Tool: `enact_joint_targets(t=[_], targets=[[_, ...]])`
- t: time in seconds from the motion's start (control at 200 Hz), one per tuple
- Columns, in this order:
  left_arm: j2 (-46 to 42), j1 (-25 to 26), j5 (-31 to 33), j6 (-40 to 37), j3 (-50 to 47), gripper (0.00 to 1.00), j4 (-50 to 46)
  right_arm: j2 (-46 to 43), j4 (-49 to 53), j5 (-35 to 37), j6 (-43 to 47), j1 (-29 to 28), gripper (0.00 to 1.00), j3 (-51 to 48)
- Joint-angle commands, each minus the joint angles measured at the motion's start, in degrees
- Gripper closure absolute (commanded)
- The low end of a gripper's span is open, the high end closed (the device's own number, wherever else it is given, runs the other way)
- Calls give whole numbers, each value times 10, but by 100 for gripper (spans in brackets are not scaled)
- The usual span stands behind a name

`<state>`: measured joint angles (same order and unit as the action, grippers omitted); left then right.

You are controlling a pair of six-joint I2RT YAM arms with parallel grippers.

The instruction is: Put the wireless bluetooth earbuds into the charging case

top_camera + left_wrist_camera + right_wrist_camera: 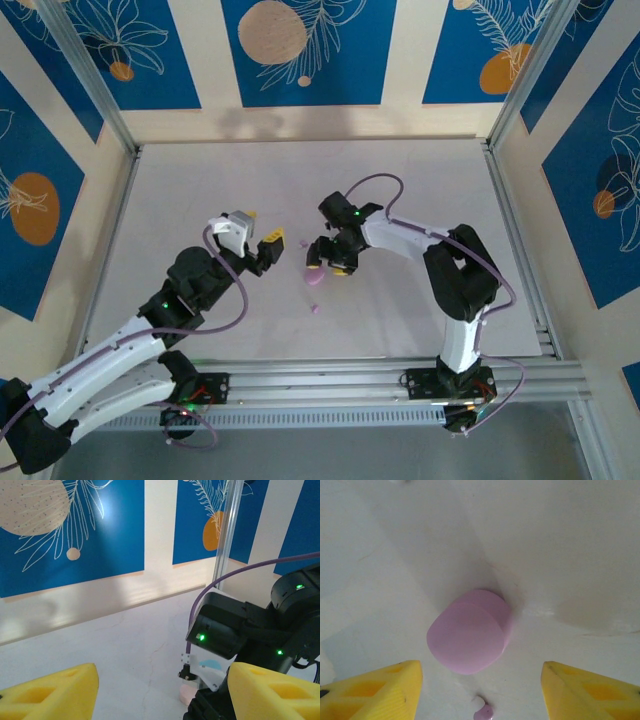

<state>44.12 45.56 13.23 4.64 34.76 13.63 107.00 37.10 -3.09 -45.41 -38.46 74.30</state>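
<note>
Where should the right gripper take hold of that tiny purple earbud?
Probably its rounded body, from straight above: the earbud sits low on the table, apart from the case, roughly centred between the fingers of the open right gripper.

A robot test booth: aluminium frame [96, 90], blue leaf-print panels [350, 60], white table [200, 180].

Top camera, high behind the arm bases, looks down over the whole table [200, 180]. Left wrist camera faces level across it toward the right arm [220, 630] and wall [100, 530]. Right wrist camera peers straight down, close on the pink case [467, 640]; the top view shares that case [316, 281].
</note>
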Motion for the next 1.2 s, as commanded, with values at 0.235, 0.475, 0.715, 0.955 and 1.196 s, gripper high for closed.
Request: enact_joint_targets(t=[0.235,0.475,0.715,0.955,1.196], targets=[[-8,3,14,9,-5,32,-9,78,54,10,21,-21,34,82],[-3,3,15,9,-4,31,-7,109,100,56,57,-35,38,117],[3,3,13,10,1,31,-7,94,132,101,103,-38,42,107],[13,2,7,13,2,31,1,50,106,105,138,-27,43,51],[25,3,-4,16,10,31,2,59,55,150,237,-30,41,47]])
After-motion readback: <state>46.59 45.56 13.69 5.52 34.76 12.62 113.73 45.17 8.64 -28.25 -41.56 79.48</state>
